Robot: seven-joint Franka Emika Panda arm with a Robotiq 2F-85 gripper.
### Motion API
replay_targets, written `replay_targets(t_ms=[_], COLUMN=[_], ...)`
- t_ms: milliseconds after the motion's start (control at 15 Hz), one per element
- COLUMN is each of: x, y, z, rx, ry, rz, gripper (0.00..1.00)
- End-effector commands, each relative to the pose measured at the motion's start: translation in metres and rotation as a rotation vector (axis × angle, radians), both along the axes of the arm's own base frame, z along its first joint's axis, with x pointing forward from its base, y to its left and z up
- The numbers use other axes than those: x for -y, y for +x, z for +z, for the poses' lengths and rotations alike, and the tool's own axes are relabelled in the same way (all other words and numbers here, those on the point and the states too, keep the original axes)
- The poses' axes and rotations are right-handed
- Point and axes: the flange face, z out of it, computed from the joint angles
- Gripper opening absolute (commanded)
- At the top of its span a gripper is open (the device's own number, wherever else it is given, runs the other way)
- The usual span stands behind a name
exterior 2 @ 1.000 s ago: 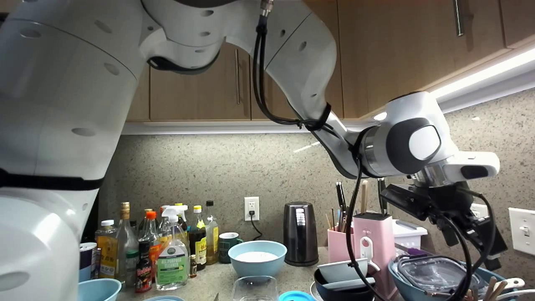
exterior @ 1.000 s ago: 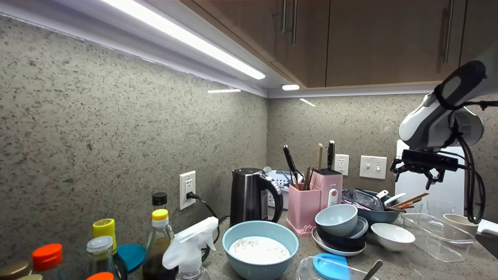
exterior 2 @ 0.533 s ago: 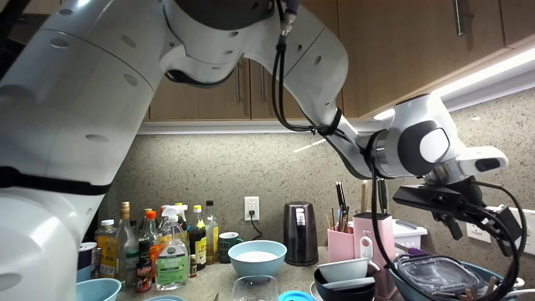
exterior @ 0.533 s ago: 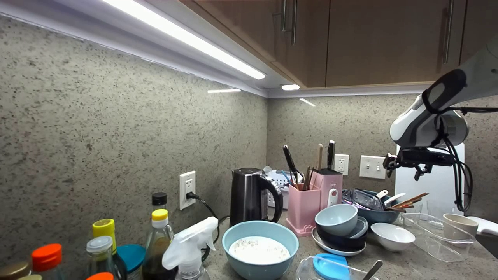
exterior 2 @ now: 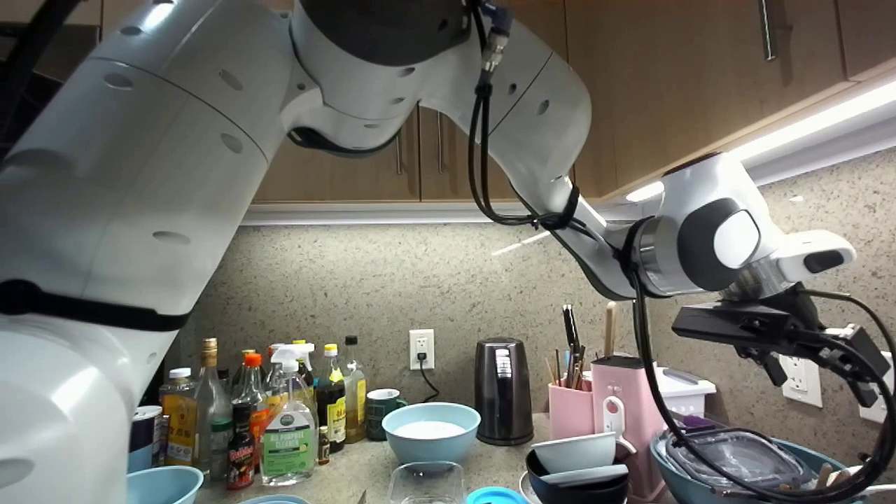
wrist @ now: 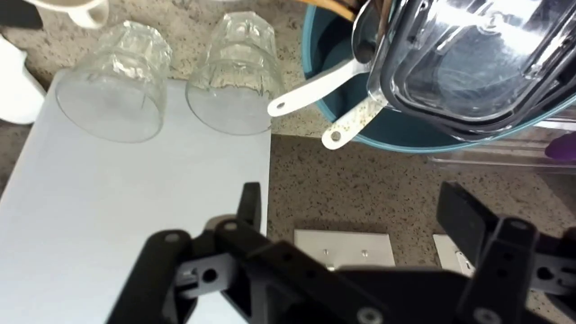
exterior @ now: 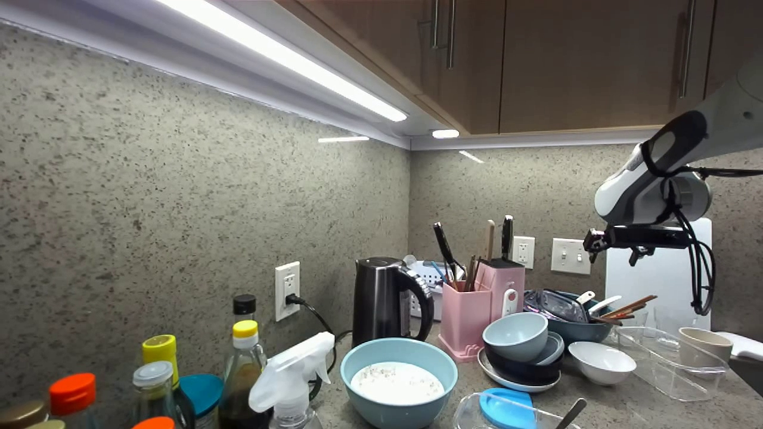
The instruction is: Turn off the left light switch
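Note:
A white double switch plate [exterior: 571, 256] is mounted on the speckled back wall. Its left light switch [exterior: 563, 261] shows as a small toggle in an exterior view. In that view my gripper [exterior: 613, 260] hangs just right of the plate, fingers apart and pointing down. From the wrist, the picture is upside down: the plate [wrist: 360, 243] lies beyond the open gripper [wrist: 351, 191], between its two fingers. The gripper's body covers the plate's lower part there, including the left switch. Nothing is held, and I see no contact with the plate.
A white board [wrist: 135, 202] leans beside the plate. Beside the plate is an outlet [exterior: 523, 252]. Below are a blue tub [wrist: 373, 139] with clear containers and utensils, two glasses [wrist: 243, 81], and a pink knife block [exterior: 506, 286]. Cabinets [exterior: 602, 71] hang overhead.
The arm has moved toward the switch plate and the gripper has risen a little. Most of this came in the first half second. The fingers stay apart.

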Motion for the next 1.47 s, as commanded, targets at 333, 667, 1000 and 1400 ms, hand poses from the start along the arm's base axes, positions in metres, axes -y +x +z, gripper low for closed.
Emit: replay_targets(t_ms=[333,667,1000,1400], x=[0.026,0.027,0.037,0.043], y=[0.043,0.049,0.068,0.121], z=[-0.026,-0.035,-0.020,0.003], rx=[-0.038,-0.029,-0.038,-0.019], ry=[-0.288,-0.263,-0.338,-0.414], rz=[0.265,0.213,0.232,0.266], gripper=[1.00,1.00,1.00,1.00])
